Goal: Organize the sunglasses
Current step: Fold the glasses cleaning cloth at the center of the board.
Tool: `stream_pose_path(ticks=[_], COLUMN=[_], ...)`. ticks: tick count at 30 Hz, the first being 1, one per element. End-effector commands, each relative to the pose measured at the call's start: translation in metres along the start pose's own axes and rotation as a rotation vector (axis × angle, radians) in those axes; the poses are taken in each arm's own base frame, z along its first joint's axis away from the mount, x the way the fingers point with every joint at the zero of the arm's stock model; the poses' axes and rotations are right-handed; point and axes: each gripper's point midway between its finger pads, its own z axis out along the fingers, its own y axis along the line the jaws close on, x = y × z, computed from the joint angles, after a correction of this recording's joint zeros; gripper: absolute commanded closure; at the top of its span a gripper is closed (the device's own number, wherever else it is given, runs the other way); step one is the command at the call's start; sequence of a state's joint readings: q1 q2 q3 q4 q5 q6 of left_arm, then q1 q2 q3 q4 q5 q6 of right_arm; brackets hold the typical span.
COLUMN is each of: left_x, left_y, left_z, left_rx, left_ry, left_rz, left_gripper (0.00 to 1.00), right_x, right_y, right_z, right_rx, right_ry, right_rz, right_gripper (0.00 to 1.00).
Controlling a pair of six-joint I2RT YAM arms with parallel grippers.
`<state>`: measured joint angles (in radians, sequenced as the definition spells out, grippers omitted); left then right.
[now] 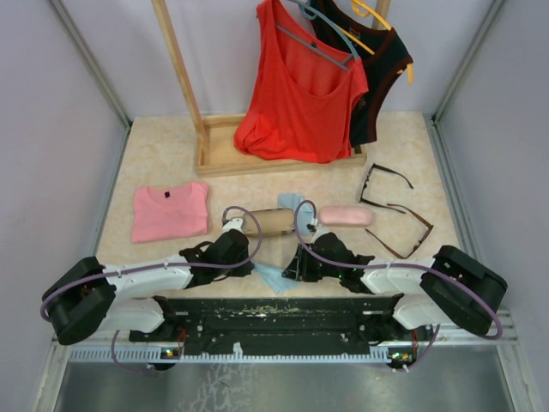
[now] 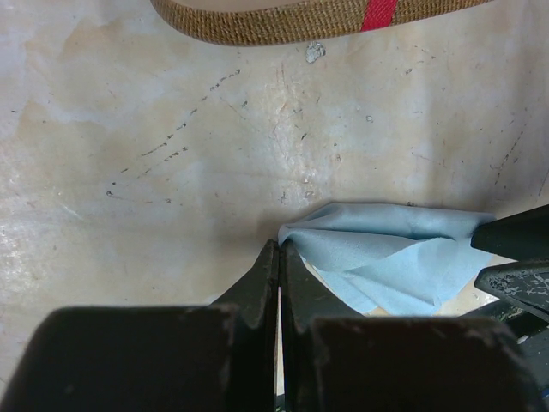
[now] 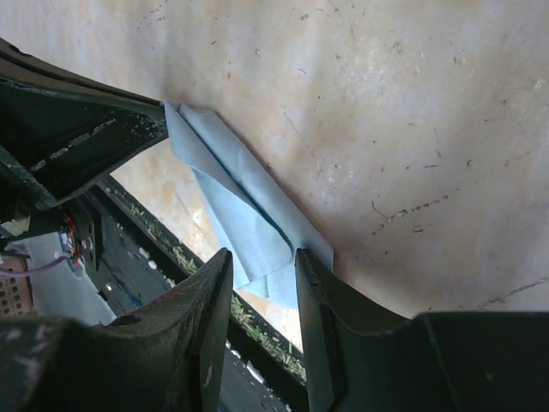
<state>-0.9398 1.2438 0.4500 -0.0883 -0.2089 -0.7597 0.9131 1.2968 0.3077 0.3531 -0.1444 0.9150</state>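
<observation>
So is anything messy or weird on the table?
Yes. The blue cloth is crumpled and lies just short of the near edge of the table. The black sunglasses and the reddish-brown sunglasses lie unfolded on the right, outside any case.

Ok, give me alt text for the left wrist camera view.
The left end effector, shut, pinches a corner of a light blue cloth over a scuffed beige table. A brown woven case with a red stripe edges the top.

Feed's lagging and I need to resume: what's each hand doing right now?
Left hand: closed, pinching a corner of the blue cloth.
Right hand: open, straddling the same cloth, not gripping.
</observation>
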Motion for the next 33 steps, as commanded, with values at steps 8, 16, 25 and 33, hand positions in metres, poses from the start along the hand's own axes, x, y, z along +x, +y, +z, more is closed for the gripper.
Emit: stream_pose_path(ticks=[8,16,25,33], left_x=[0.037,0.037,0.037,0.048], left_y=[0.038,0.037,0.041,0.059], left_z=[0.000,0.000,-0.002,-0.009], left_rx=[-0.113,-0.110,-0.130,-0.211], left_ry=[0.119,0.119,0.115,0.125], left_rz=[0.037,0.037,0.025,-0.068], left_gripper=[1.00,1.00,1.00,1.00], right_x=[-0.007,-0.001,-0.022,-0.038], right_y=[0.002,0.007,-0.007,0.030], right_z=[0.007,0.014,-0.003,-0.025], right_rx=[0.002,-0.031,0.131,-0.022], right_ry=[-0.023,0.014,-0.083,-0.158], right_rz=[-0.010,-0.003,-0.095,-0.201], right_gripper=[0.62,0.64,0.64,0.66])
